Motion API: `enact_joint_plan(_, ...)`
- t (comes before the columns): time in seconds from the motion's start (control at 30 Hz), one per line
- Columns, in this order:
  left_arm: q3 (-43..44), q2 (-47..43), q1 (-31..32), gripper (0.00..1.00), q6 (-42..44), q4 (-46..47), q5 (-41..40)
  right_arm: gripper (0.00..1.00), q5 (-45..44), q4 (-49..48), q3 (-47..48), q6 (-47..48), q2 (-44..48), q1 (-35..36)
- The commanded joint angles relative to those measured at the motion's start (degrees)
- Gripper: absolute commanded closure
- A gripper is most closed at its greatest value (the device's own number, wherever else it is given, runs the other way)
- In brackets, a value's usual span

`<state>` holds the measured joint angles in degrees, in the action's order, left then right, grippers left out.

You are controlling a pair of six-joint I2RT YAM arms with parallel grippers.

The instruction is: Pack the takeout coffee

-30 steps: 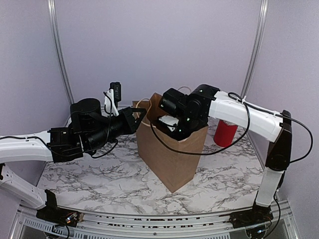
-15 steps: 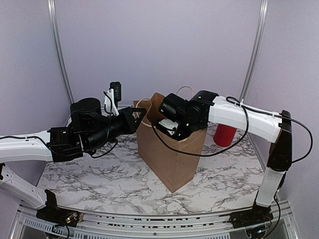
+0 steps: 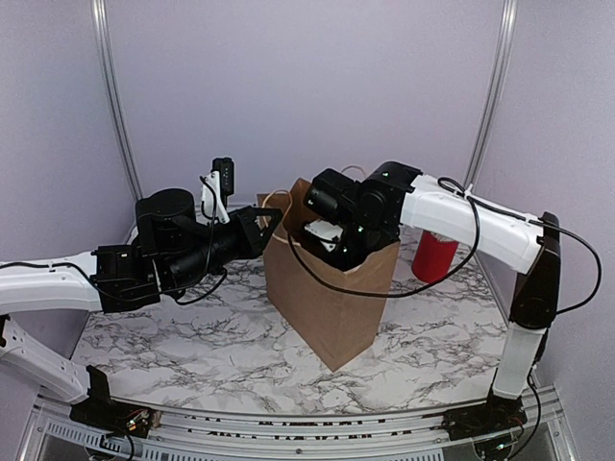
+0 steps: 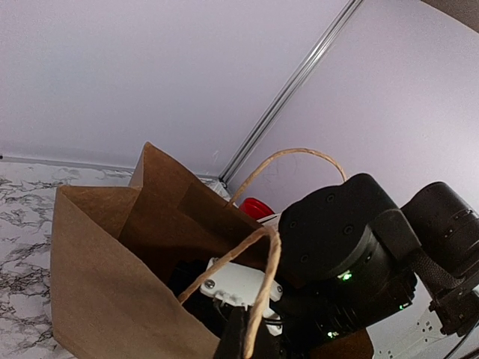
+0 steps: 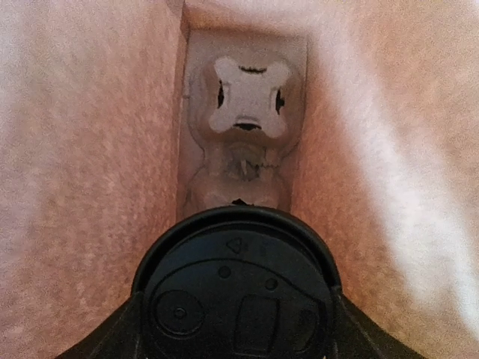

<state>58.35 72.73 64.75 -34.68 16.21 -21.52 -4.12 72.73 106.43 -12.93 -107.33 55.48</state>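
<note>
Item: takeout coffee (image 5: 238,303), upright, lid up, inside paper bag (image 3: 327,298). Right gripper (image 5: 236,329) clamps its sides. Empty carrier socket (image 5: 245,105) lies below, at 12 o'clock. Left gripper (image 4: 236,340) is pinched onto bag handle (image 4: 263,258).

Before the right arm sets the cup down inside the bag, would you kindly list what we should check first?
1. Lid seated on the takeout coffee: ok.
2. Grip of the right gripper on the cup's sides: ok.
3. Hold of the left gripper on the bag handle, mouth open: ok.
4. Stance of the paper bag, upright: ok.
5. Far slot of the tray empty: ok.
6. Slot beneath the cup: cannot tell, hidden.
</note>
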Motion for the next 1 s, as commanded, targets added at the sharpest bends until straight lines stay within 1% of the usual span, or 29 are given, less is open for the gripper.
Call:
enact_joint_plan(0.0,2.03,0.73,0.20,1.00,0.84,-0.78,-0.53,0.23,-1.39,4.18,6.60,0.60,-0.71,0.51)
enact_joint_plan(0.27,2.77,1.51,0.21,1.00,1.05,-1.26,-0.71,0.24,-1.29,5.84,6.61,0.31,-0.14,0.67)
enact_joint_plan(0.67,3.57,1.79,0.20,1.00,1.53,-2.01,-1.27,0.24,-0.09,5.74,-3.86,-1.20,3.42,1.12)
enact_joint_plan(0.8,3.87,2.07,0.20,1.00,1.34,-2.02,-0.84,0.24,0.39,2.59,-7.97,-1.26,3.22,1.12)
enact_joint_plan(0.97,3.73,1.58,0.21,1.00,1.58,-1.98,-0.70,0.24,0.72,0.30,-10.19,-0.92,2.44,1.13)
